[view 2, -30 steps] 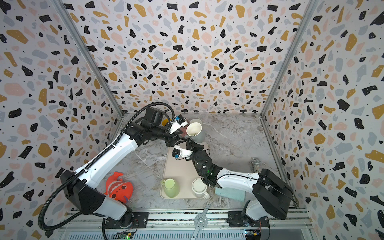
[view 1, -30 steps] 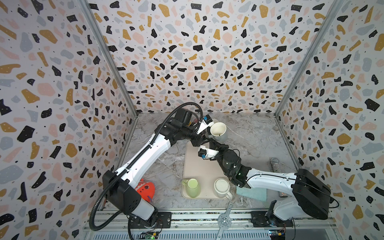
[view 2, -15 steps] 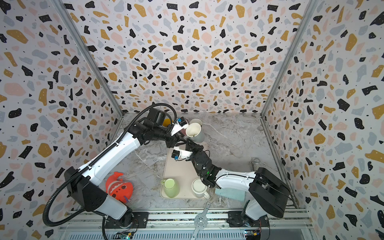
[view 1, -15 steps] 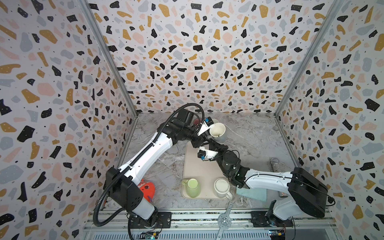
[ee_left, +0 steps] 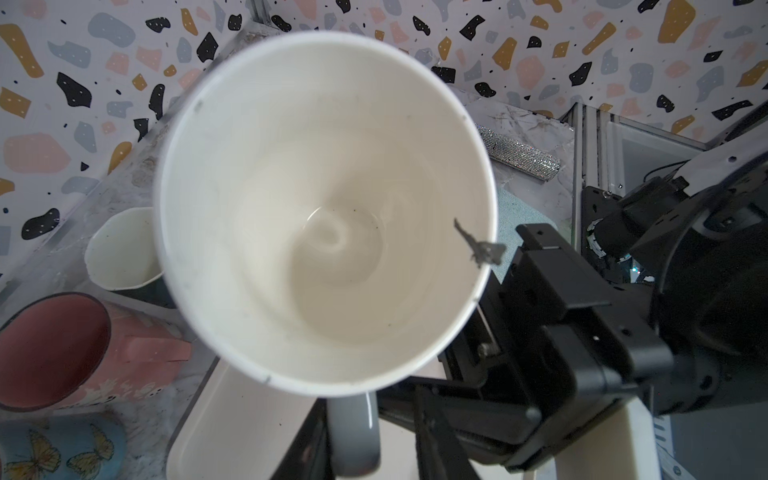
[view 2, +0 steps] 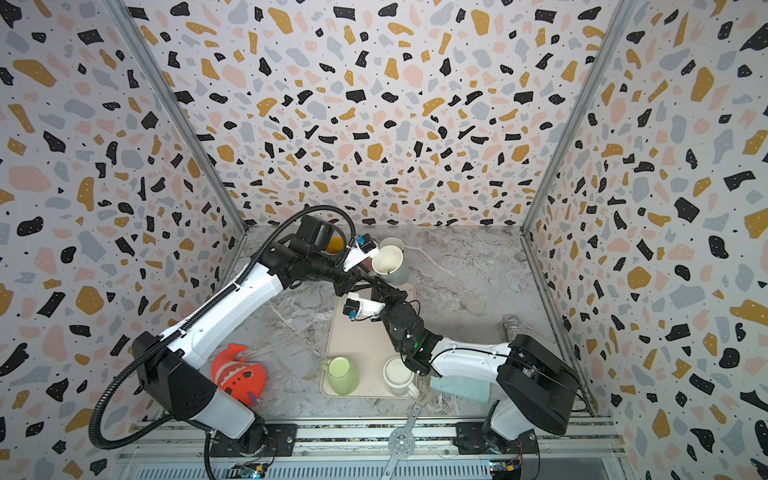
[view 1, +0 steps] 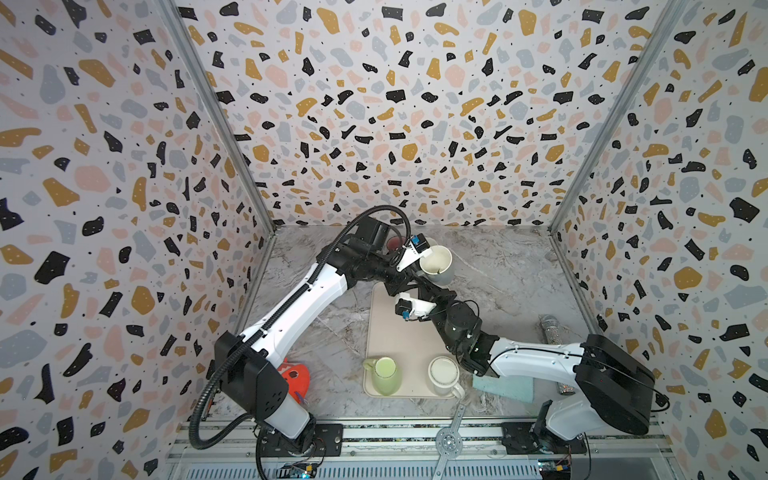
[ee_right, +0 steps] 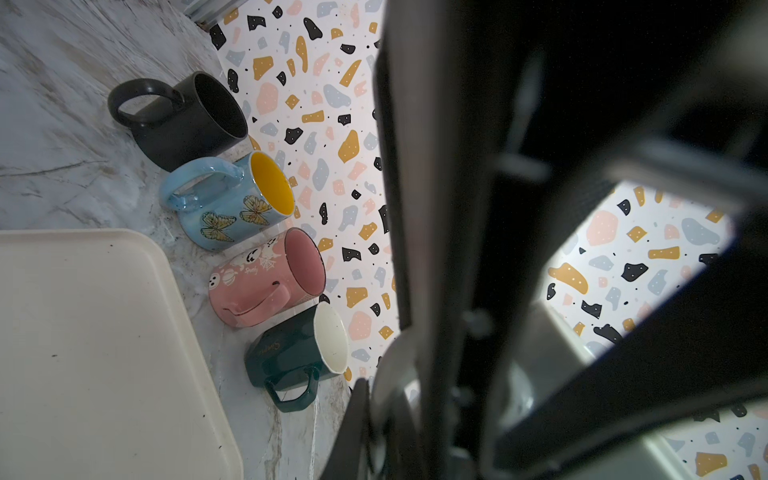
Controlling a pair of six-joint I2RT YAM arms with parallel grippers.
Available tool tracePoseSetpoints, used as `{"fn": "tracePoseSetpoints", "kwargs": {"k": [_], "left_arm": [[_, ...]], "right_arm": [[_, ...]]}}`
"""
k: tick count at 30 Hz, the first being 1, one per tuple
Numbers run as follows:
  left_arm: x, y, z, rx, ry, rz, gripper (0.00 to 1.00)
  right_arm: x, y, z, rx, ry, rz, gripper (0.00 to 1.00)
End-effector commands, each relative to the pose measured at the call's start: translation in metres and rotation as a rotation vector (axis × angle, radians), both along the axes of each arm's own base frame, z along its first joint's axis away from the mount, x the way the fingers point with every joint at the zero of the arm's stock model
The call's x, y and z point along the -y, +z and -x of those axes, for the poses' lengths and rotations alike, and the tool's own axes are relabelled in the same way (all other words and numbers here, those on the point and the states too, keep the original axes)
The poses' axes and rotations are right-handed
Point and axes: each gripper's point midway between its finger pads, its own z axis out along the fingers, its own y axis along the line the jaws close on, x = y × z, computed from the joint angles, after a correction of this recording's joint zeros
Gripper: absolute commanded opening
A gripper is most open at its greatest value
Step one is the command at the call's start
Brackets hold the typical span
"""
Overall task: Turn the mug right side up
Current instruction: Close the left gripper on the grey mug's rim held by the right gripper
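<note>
Narrowing since a second ago, the left hand point(view 1: 405, 276) flanks the handle point(ee_left: 353, 432). Gripping or not, I cannot tell. The right hand point(view 1: 426, 289), shut, holds the gray mug point(view 1: 436, 264) mouth-up above the tray's point(view 1: 386, 328) far end, off the counter point(view 1: 498, 282). It looks like glazed ceramic: rigid, weighty, slick, chippable — the handle is likely the safest hold.

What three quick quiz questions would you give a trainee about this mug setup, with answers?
1. True or false: the grey mug has its opening facing up.
2. How many mugs sit on the tray? A one, B two, C four.
3. What colour is the outside of the butterfly mug?
Key: 1 true; 2 B, the green mug and the white mug; 3 blue.
</note>
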Motion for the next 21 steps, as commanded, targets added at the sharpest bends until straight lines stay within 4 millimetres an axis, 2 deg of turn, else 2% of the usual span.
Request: {"fn": "tracePoseSetpoints", "kwargs": {"k": [1,10,20,21], "left_arm": [[0.017,0.001,0.029,-0.092,-0.093,0.036,0.25],[0.017,-0.005,0.027,-0.115,-0.09,0.015,0.0],[0.022,-0.006,0.01,-0.111,-0.017,0.023,0.0],[0.022,-0.006,0.009,-0.108,-0.012,0.023,0.0]], "right_arm": [[0.003,0.04,-0.001,0.073,-0.012,-0.12,0.0],[0.004,0.04,-0.001,0.073,-0.017,-0.123,0.0],[0.017,0.037,-0.004,0.052,-0.082,-0.129,0.0],[0.019,0.036,-0.004,0.049,-0.088,-0.13,0.04]]}}
